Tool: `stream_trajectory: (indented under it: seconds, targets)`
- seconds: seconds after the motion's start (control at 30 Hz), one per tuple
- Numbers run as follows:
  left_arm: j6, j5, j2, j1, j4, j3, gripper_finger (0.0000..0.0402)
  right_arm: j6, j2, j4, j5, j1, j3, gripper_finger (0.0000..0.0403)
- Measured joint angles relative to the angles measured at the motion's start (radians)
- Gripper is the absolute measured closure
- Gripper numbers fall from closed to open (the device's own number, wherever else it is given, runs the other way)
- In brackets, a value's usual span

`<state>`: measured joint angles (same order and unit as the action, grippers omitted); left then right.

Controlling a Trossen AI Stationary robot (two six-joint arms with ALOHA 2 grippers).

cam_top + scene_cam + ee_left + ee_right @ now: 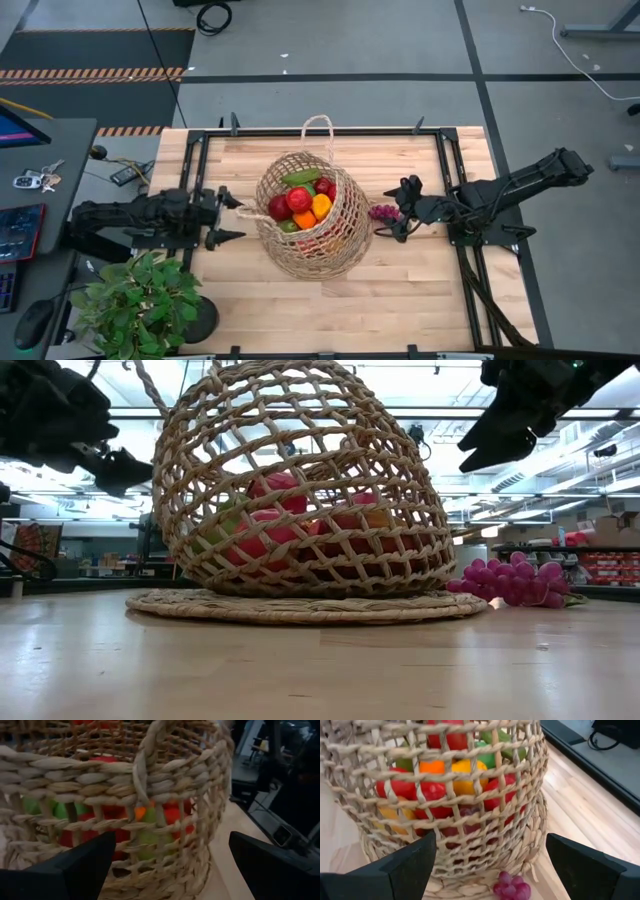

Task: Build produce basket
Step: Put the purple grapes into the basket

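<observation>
- Large tan open-weave wicker basket: holds red, orange, yellow, green toy produce.
- Purple grape bunch: outside, on table beside basket.
- Left gripper, right gripper: both released, flanking basket.

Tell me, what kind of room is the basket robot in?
Probably a lab or workshop. The wooden table sits on a concrete floor with striped hazard tape, a desk with a keyboard stands alongside, and shelves show behind.
</observation>
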<state>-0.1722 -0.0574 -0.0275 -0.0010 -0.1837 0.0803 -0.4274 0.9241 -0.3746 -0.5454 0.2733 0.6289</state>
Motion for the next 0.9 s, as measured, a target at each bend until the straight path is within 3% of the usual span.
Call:
stream_trajectory:
  seconds: [0.43,0.7,0.9]
  targets:
    - [-0.083,-0.018,-0.096,-0.043,-0.01,0.0,0.0004,0.002,0.081,-0.03,0.016,0.0,0.0,0.0023]
    - [0.047,0.016,-0.116,-0.042,0.017,-0.004,0.0004,0.007,0.21,-0.04,0.007,0.0,0.0,0.0023]
    - [0.162,0.021,-0.116,-0.041,0.039,-0.007,0.0004,-0.09,0.246,-0.176,-0.04,-0.002,-0.007,0.0023]
